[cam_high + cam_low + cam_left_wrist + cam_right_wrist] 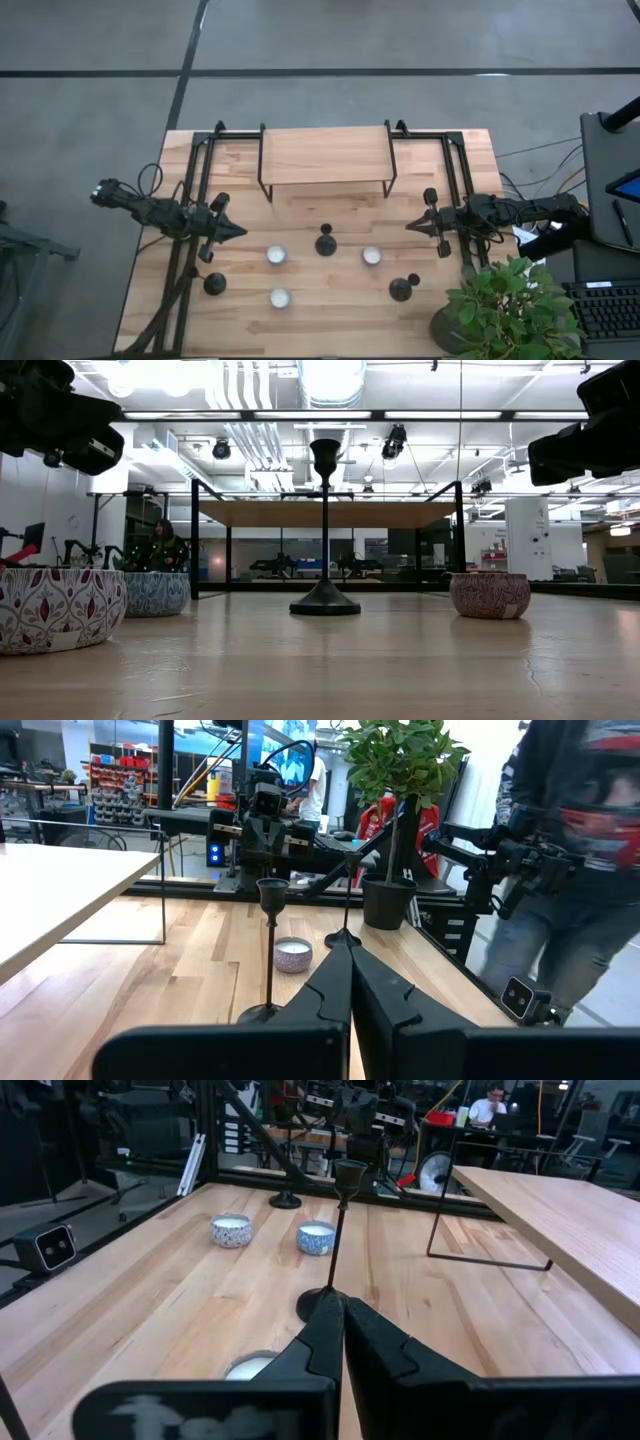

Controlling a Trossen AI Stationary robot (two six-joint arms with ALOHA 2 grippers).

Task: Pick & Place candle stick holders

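The pale, light-brown wooden worktop (320,300) shows plank grain with darker streaks. Three black metal candlestick holders (325,243) stand on it, all plain black. The three small round candle jars (276,256) are white on top; in the low view the sides of two carry a purple-red and white leaf pattern (55,608), those of the third a blue and white pattern. The wooden shelf (325,155) by the far edge matches the worktop, on black metal legs. The potted plant (510,300) at the near right corner is green.
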